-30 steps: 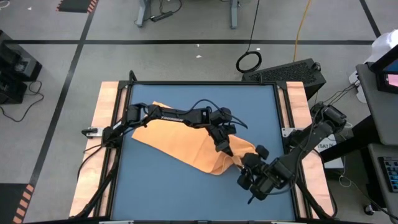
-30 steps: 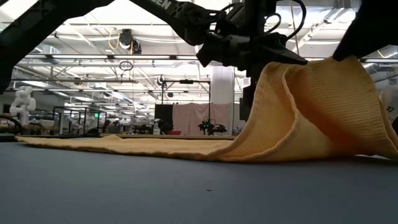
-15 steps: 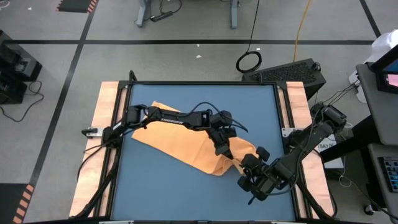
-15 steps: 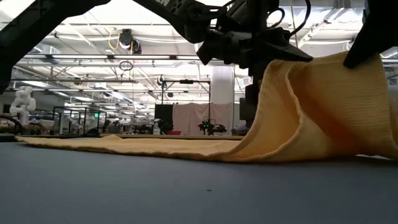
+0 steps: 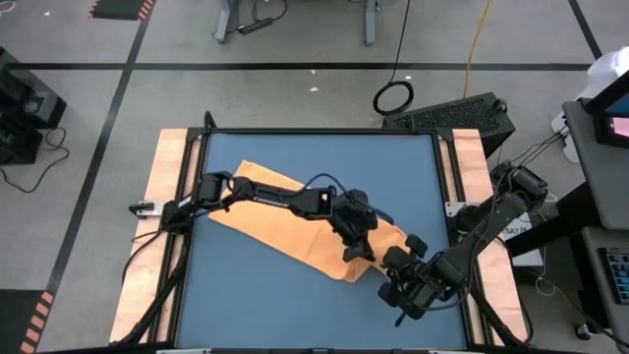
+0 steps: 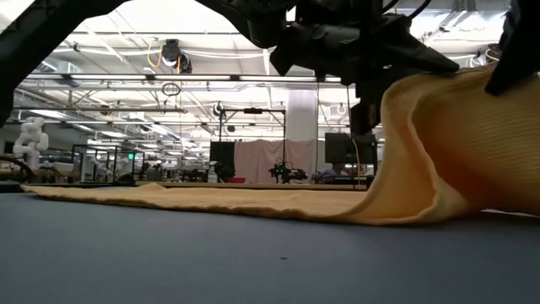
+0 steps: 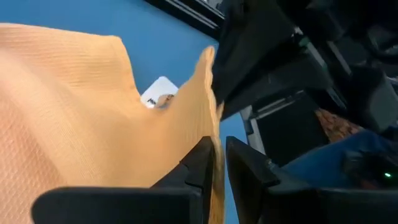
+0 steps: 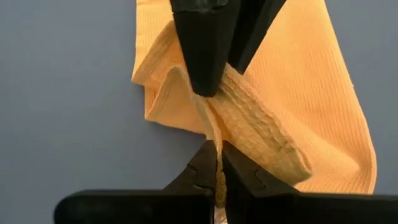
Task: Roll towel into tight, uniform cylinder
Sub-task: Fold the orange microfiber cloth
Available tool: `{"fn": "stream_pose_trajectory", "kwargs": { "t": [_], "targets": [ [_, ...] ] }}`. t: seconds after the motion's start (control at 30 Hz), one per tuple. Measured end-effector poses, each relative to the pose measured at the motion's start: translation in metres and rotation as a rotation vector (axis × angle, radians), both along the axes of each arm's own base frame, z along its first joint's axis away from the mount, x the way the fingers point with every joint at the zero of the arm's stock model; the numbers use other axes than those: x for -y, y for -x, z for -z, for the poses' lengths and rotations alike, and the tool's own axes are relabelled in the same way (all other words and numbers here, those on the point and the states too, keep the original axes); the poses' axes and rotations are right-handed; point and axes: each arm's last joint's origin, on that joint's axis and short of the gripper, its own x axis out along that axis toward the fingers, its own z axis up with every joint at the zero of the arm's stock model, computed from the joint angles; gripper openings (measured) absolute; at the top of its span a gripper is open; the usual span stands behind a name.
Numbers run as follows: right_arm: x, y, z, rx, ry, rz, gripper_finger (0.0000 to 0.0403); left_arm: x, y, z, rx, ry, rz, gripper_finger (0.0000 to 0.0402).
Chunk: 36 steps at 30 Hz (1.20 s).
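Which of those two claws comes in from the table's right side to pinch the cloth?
The right gripper, jaws shut on the towel edge at its lifted end.
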Motion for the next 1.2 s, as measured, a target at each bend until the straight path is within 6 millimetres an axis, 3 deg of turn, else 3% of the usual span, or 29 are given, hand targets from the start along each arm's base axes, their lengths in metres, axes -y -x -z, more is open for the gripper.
{"fn": "stream_pose_trajectory", "kwargs": {
  "t": [0.23,0.43,0.73,1.03,1.2],
  "targets": [
    [-0.006,0.01,-0.006,0.022,-0.035,-0.007,0.0001,0.007,0.001,0.001,0.016,-0.039,0.019,0.0049],
    [-0.006,0.01,-0.006,0.025,-0.033,-0.005,0.0001,0.018,0.001,0.002,0.062,-0.123,0.017,0.0009],
    [-0.007,0.012,-0.014,0.009,-0.003,-0.018,0.0,0.037,0.002,0.003,0.115,-0.236,0.027,0.0003],
    [-0.008,0.018,-0.02,0.018,-0.018,-0.037,0.0004,0.023,0.0,0.004,0.119,-0.294,-0.035,0.0002],
    [-0.006,0.02,-0.021,0.007,-0.001,-0.046,0.0004,0.029,0.001,0.003,0.154,-0.31,0.019,0.0001]
  ]
}}
